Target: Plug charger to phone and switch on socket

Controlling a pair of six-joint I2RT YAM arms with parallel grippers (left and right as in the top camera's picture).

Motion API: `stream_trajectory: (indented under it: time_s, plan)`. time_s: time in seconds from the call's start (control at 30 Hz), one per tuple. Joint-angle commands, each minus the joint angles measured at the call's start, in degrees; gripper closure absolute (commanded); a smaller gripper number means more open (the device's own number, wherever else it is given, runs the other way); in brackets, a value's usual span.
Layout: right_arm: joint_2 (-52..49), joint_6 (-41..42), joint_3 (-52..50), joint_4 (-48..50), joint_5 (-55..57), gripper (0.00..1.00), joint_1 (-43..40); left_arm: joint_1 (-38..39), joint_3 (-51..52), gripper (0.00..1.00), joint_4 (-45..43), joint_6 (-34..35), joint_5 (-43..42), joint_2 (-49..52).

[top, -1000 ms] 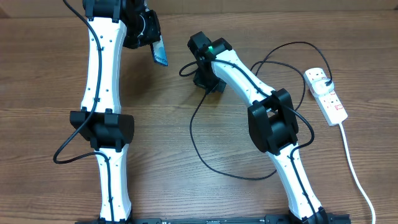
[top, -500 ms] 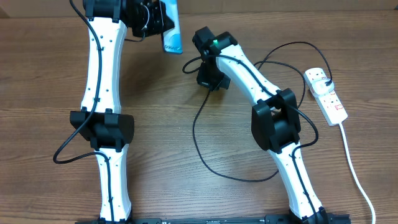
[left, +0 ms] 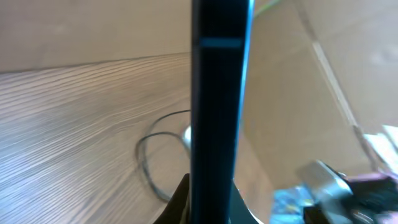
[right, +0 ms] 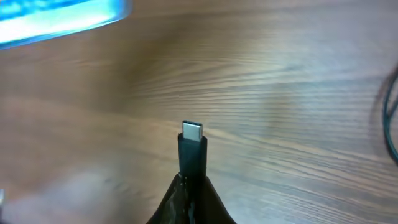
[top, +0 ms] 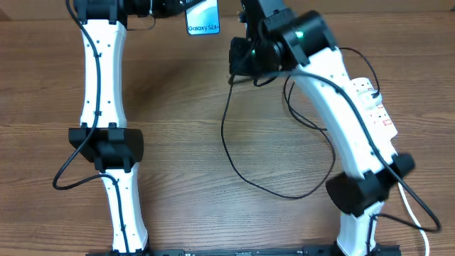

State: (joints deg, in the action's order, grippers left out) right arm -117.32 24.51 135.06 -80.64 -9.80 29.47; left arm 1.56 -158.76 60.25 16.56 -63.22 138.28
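The phone (top: pixel 202 17) is held up off the table at the back, screen with its "Galaxy" text facing upward. My left gripper (top: pixel 178 8) is shut on it. In the left wrist view the phone (left: pixel 217 106) shows edge-on, rising from between the jaws of my left gripper (left: pixel 208 194). My right gripper (top: pixel 238 60) is shut on the charger (top: pixel 226 135) near its end, just right of the phone. The black connector (right: pixel 192 152) sticks out of my right gripper (right: pixel 191 186), metal tip bare and apart from the blurred blue phone (right: pixel 56 15). The white socket (top: pixel 382 114) lies at the right, partly behind my right arm.
The charger's black cable (left: pixel 146 162) trails in a wide loop over the wooden table (top: pixel 178 156) between both arms. A thick white cord (top: pixel 409 195) runs from the socket toward the front right edge.
The left arm has raised the phone and turned its screen upward. The right arm has lifted and swung toward the back with the connector, drawing the cable along and covering part of the socket.
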Motion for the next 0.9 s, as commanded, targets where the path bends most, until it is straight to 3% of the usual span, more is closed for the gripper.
stream_trajectory:
  time_s: [0.0,0.4,0.87]
  plan:
    - [3.2,-5.1,0.9,0.1,-1.8,0.96,4.4,0.1,-1.5,0.96,-4.0,4.3,-14.7,-1.9]
    - [4.8,-2.0,1.1,2.4,15.8,0.96,11.4,0.5,-1.5,0.96,-6.9,4.4,-20.7,-1.9]
    - [4.8,-2.3,1.2,7.1,17.6,0.96,11.3,3.0,-1.5,0.96,-6.1,2.2,-20.9,-1.9]
